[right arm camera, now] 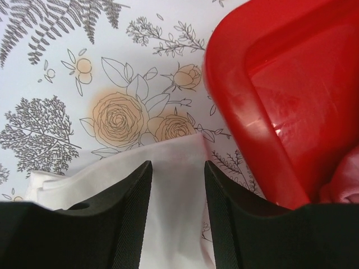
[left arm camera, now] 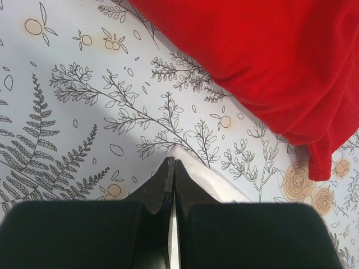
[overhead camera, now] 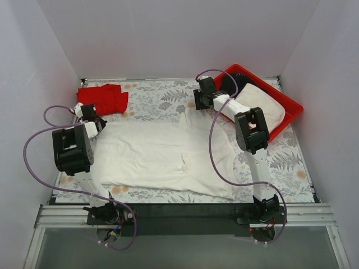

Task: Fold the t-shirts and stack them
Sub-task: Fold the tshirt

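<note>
You are clenching the left gripper (left arm camera: 173,168) on the white t-shirt (overhead camera: 162,151), the released right gripper (right arm camera: 177,168) straddling its far-right corner, needing closing before folding.

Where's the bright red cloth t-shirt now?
Top view: the red t-shirt lies bunched far left, beyond the left end effector and the spread white cloth t-shirt.

The floral-patterned table (overhead camera: 157,95) carries a spread white t-shirt (overhead camera: 162,154), a crumpled red t-shirt (overhead camera: 104,100) and a red tray (overhead camera: 285,96).
</note>
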